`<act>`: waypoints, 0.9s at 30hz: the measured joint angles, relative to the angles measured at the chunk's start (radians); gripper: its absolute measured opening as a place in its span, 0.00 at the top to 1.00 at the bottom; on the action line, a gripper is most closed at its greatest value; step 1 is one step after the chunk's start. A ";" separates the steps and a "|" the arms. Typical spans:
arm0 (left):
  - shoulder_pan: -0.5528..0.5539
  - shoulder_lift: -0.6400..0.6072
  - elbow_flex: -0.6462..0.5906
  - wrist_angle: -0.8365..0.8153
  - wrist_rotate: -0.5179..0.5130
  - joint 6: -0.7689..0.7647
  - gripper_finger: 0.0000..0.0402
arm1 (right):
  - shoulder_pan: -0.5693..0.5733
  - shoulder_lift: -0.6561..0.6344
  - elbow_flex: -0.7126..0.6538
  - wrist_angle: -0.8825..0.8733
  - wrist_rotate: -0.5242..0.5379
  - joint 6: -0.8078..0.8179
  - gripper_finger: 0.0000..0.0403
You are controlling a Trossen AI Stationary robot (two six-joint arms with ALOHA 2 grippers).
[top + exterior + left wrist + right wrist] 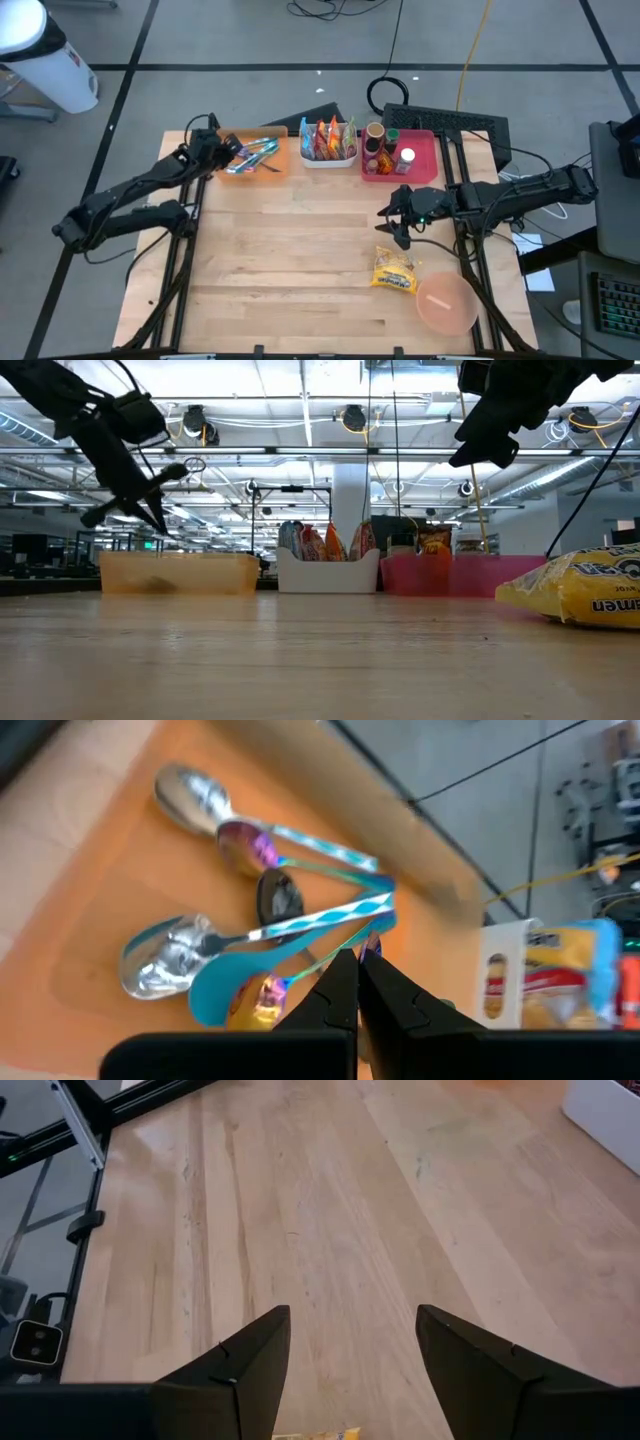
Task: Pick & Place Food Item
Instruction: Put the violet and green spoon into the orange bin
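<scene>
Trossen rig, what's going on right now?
The right gripper hangs open above the table, holding nothing, just short of the yellow ramen packet that lies flat beside the pink bowl. The left gripper is shut and sits over the orange bin of spoons; I can't tell whether it grips one. The packet is not in the bowl.
</scene>
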 joint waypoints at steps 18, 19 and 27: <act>0.000 0.223 0.000 0.102 0.045 -0.207 1.00 | 0.000 0.000 0.000 -0.001 0.000 -0.006 0.48; 0.000 0.233 0.000 0.102 0.054 -0.210 1.00 | 0.000 0.000 0.000 -0.001 0.000 -0.006 0.48; 0.000 0.260 0.000 0.104 0.075 -0.216 1.00 | 0.000 0.000 0.000 -0.002 0.000 -0.006 0.48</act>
